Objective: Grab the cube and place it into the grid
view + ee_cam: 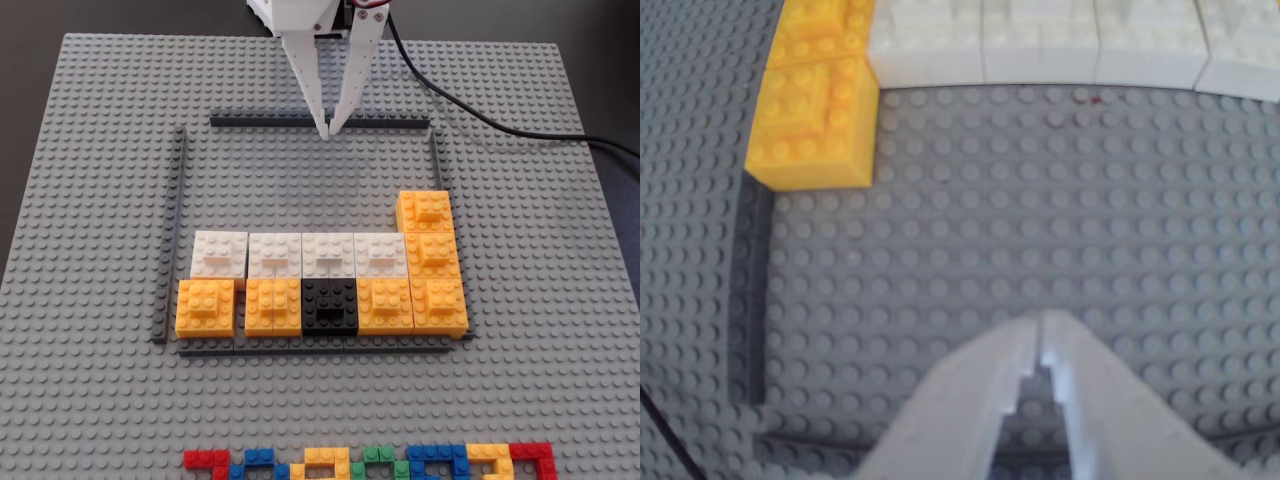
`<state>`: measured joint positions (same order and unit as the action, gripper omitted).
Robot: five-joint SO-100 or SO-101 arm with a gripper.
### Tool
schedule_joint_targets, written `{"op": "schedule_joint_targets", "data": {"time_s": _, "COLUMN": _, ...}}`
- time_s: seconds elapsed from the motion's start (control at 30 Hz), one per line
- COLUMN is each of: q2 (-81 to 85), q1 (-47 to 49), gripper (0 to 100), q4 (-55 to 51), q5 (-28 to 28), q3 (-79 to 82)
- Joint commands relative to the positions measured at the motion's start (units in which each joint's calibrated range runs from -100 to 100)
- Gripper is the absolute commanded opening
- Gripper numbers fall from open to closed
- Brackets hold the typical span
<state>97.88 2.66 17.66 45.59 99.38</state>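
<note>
Several orange-yellow cubes sit inside the grid (172, 235), a frame of thin dark grey strips. The farthest cube (424, 212) tops the right column in the fixed view and shows at upper left in the wrist view (815, 130). My white gripper (327, 130) hangs over the grid's far strip, well apart from that cube. Its jaws are shut tip to tip with nothing between them. In the wrist view the gripper (1040, 325) rises from the bottom edge over bare studs, with the grid's corner strip (750, 290) at the left.
A row of white cubes (300, 255) and one black cube (330, 305) also stand in the grid. Multicoloured bricks (370, 465) line the near edge of the grey baseplate (90, 150). A black cable (480, 115) runs off to the right behind the arm.
</note>
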Motion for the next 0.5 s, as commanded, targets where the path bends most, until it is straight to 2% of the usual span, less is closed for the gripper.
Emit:
{"op": "schedule_joint_targets", "data": {"time_s": 0.0, "q2": 2.12, "q1": -0.27, "gripper": 0, "q4": -0.17, "q5": -0.34, "q3": 0.53}}
{"op": "schedule_joint_targets", "data": {"time_s": 0.47, "q2": 2.12, "q1": 0.03, "gripper": 0, "q4": -0.17, "q5": -0.78, "q3": 0.53}}
